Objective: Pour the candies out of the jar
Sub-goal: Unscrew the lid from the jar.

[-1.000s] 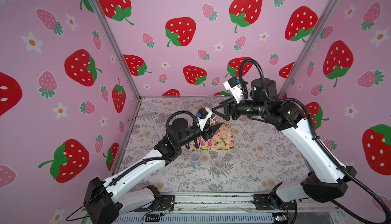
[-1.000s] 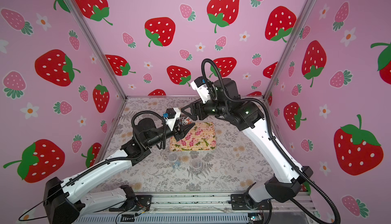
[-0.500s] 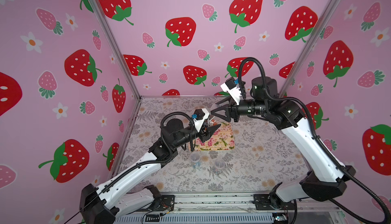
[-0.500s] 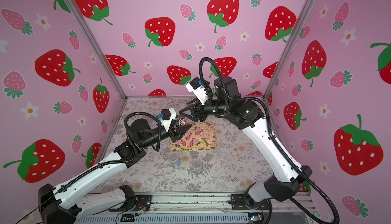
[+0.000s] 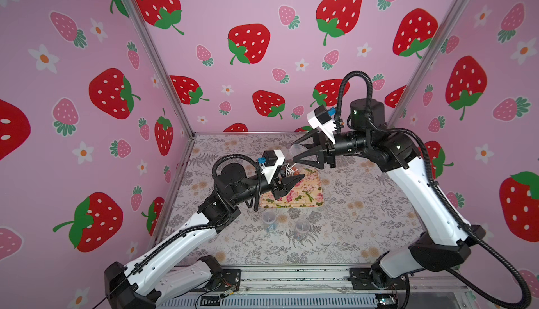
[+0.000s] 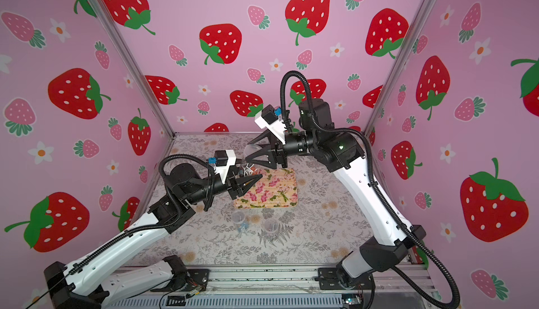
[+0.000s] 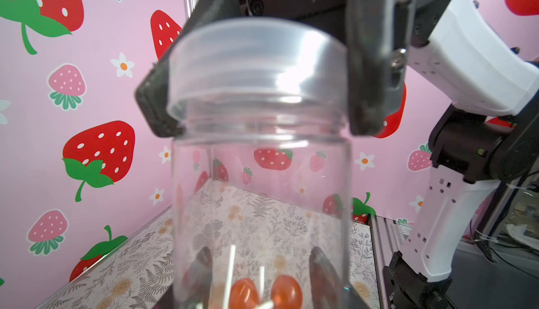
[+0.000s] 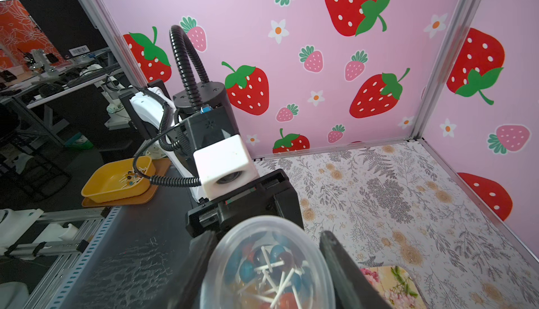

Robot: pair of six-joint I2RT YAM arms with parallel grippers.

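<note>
We note: left gripper (image 5: 300,178) clamps clear plastic jar (image 7: 259,190) of coloured lollipop candies (image 8: 271,266); right gripper (image 5: 294,153), half-spread, grips translucent round lid (image 7: 256,59).

Clear jar (image 5: 287,173) in left gripper (image 5: 293,180), right gripper (image 5: 292,153) clasping its lid (image 5: 299,149)

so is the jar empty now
No, orange candies with white sticks lie inside the clear jar in the left wrist view.
</note>
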